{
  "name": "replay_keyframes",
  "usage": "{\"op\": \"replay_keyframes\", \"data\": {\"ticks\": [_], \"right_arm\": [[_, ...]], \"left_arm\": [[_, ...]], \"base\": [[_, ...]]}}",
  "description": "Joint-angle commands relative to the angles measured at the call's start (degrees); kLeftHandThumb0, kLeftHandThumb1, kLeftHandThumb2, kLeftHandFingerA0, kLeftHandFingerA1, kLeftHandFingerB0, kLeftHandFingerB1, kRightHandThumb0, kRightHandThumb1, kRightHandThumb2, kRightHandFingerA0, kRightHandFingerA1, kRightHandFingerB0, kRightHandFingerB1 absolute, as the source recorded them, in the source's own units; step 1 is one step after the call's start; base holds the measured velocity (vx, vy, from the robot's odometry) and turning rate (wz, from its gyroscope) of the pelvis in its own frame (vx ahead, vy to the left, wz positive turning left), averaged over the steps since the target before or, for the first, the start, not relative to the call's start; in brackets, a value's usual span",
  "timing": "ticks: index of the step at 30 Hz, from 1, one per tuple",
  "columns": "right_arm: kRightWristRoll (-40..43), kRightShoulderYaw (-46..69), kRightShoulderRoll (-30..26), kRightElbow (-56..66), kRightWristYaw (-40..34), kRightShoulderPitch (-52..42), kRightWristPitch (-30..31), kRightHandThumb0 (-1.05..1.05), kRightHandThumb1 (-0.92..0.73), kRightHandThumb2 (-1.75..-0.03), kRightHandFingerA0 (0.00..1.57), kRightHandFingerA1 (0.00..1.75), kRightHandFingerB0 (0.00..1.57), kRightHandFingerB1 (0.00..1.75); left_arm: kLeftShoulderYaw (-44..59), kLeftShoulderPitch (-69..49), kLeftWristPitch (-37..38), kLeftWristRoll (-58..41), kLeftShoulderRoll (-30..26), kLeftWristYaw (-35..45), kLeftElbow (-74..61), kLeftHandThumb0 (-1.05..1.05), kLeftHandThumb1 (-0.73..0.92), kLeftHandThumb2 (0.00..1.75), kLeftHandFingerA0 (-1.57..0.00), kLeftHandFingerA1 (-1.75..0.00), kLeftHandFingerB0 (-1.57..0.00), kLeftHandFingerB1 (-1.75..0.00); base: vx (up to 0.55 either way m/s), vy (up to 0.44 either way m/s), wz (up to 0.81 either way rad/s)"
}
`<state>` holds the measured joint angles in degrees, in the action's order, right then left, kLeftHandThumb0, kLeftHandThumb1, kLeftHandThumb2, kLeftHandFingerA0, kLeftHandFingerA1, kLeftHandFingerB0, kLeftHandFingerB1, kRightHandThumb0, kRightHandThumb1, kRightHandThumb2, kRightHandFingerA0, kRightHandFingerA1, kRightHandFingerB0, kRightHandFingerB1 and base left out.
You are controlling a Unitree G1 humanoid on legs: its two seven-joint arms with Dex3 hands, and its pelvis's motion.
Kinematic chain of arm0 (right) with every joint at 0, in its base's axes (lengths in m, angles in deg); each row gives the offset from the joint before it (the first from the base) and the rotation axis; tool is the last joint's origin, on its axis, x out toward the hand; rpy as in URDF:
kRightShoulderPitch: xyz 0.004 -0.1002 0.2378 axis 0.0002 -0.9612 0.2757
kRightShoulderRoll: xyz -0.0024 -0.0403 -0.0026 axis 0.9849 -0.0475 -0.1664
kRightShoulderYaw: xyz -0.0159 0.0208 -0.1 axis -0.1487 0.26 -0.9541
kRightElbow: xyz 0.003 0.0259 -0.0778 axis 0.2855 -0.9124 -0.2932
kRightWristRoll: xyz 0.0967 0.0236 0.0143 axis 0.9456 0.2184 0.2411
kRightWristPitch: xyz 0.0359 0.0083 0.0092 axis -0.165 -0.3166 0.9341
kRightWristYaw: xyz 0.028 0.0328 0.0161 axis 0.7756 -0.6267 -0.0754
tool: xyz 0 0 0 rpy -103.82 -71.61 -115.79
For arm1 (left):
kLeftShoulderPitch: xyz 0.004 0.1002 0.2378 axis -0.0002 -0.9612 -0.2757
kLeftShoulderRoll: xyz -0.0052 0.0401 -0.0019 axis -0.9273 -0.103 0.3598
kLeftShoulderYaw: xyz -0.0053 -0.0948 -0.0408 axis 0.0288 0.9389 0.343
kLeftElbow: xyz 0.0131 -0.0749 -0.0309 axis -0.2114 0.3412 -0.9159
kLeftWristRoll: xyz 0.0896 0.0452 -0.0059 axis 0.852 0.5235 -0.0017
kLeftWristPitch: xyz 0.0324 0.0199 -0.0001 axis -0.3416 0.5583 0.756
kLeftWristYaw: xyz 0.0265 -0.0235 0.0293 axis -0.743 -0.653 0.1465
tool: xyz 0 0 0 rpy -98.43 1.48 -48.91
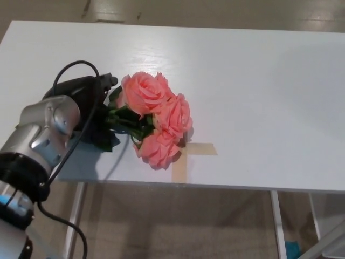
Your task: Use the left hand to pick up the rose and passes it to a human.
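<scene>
Roses (157, 120), three salmon-pink blooms on one leafy stem, lie on the white table (259, 97) near its front edge, the lowest bloom just beside a cross of tan tape (186, 157). Left hand (86, 94) sits over the stem end and dark leaves, left of the blooms. Fingers mostly hidden behind the silver wrist (48, 127) and black cable (73, 70); cannot tell whether they grip the stem.

White table (259, 81): pink rose bunch (153, 118) lying near front edge, tan tape cross (186, 156) just beside blooms.
</scene>
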<state>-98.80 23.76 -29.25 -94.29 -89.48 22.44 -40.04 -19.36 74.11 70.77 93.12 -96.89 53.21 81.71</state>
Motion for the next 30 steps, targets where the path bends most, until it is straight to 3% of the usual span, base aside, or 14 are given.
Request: {"op": "replay_keyframes", "data": {"ticks": [1,2,3,5,6,8,9,11,12,13,14,15,20,30], "right_arm": [[0.03,-0.35,-0.15,-0.25,1.77,-0.29,0.06,-0.34,-0.7,-0.61,0.65,0.43,0.51,0.38],[-0.09,-0.52,-0.22,-0.26,1.98,-0.34,0.14,-0.34,-0.7,-0.61,0.65,0.43,0.5,0.38],[-0.18,-0.67,-0.28,-0.26,2.11,-0.33,0.15,-0.33,-0.7,-0.61,0.65,0.43,0.5,0.38],[-0.18,-0.81,-0.4,-0.27,2.36,0.03,0.23,-0.34,-0.7,-0.61,0.65,0.43,0.5,0.38],[-0.47,-1.24,-0.35,-0.33,2.64,-0.39,0.2,-0.34,-0.69,-0.61,0.65,0.43,0.5,0.38],[-0.62,-1.66,-0.43,-0.41,3.08,-0.76,0.36,-0.34,-0.7,-0.61,0.64,0.42,0.51,0.38],[-0.61,-1.79,-0.48,-0.43,3.19,-0.87,0.36,-0.34,-0.7,-0.61,0.64,0.42,0.51,0.38],[-0.79,-2.2,-0.54,-0.52,3.78,-0.02,0.72,-0.35,-0.7,-0.61,0.63,0.42,0.5,0.38],[-0.91,-2.43,-0.52,-0.55,3.97,0.12,0.81,-0.36,-0.7,-0.61,0.63,0.42,0.49,0.38],[-0.95,-2.6,-0.48,-0.57,4.1,0.16,0.85,-0.36,-0.7,-0.61,0.63,0.42,0.49,0.38],[-0.98,-2.74,-0.6,-0.57,4.14,0.31,0.88,-0.36,-0.7,-0.61,0.63,0.42,0.49,0.38],[-1.01,-2.85,-0.67,-0.6,4.18,0.22,0.88,-0.36,-0.7,-0.61,0.63,0.42,0.49,0.38],[-0.68,-2.9,-0.61,-0.53,3.44,0.23,0.79,-0.36,-0.69,-0.61,0.64,0.42,0.5,0.38],[-0.14,-2.28,-0.4,-0.38,2.49,0.95,0.42,-0.35,-0.69,-0.61,0.64,0.42,0.5,0.38]], "left_arm": [[-2.5,2.82,-6.24,3.83,1.46,6.12,3.99,-0.54,0.37,0.66,-0.12,-0.38,-0.05,-0.2],[-3.09,3.11,-7.51,4.02,1.98,7.18,4.86,-0.28,0.3,0.86,0.0,-0.47,0.0,-0.49],[-3.26,3.25,-7.96,3.97,2.32,7.56,5.53,-0.42,0.47,0.56,-0.31,-0.36,-0.07,-0.21],[-3.49,4.24,-8.63,4.0,3.29,8.27,7.76,-0.49,0.4,0.67,-0.39,-0.47,-0.07,-0.23],[-3.9,4.21,-9.6,4.2,4.04,8.99,8.69,-0.48,0.41,0.68,-0.54,-0.56,-0.07,-0.28],[-3.21,3.47,-9.69,3.46,4.62,8.44,8.61,-0.36,0.54,0.57,-0.65,-0.98,-0.11,-0.26],[-2.98,3.29,-9.69,3.37,4.76,8.35,8.53,-0.36,0.54,0.57,-0.65,-0.98,-0.11,-0.26],[-2.4,2.68,-9.89,3.51,4.65,7.04,6.54,-0.32,0.66,0.61,-0.76,-1.21,-0.21,-0.3],[-2.43,2.33,-10.19,3.78,4.5,7.14,5.56,-0.26,0.7,0.61,-0.93,-0.86,-0.27,-0.3],[-2.47,2.01,-10.45,3.97,4.34,7.56,4.85,-0.26,0.7,0.61,-0.93,-0.86,-0.27,-0.3],[-2.54,2.39,-10.97,4.07,4.67,8.48,5.11,-0.25,0.7,0.61,-1.02,-0.61,-0.32,-0.32],[-2.64,2.21,-11.15,4.19,4.66,9.28,4.64,-0.24,0.7,0.61,-0.99,-0.57,-0.39,-0.35],[-2.03,0.74,-9.22,4.2,4.32,8.65,2.68,-0.27,0.66,0.6,-1.16,-0.69,-0.62,-0.44],[1.19,0.48,-4.97,3.83,4.17,5.38,3.08,-0.3,0.74,0.62,-1.09,-0.67,-0.46,-0.38]], "base": [[0.0,0.0,0.0],[0.0,0.0,0.0],[0.0,0.0,0.0],[0.0,0.0,0.0],[0.0,0.0,0.0],[0.0,0.0,0.0],[0.0,0.0,0.0],[0.0,0.0,0.0],[0.0,0.0,0.0],[0.0,0.0,0.0],[0.0,0.0,0.0],[0.0,0.0,0.0],[0.0,0.0,0.0],[0.0,0.0,0.0]]}}
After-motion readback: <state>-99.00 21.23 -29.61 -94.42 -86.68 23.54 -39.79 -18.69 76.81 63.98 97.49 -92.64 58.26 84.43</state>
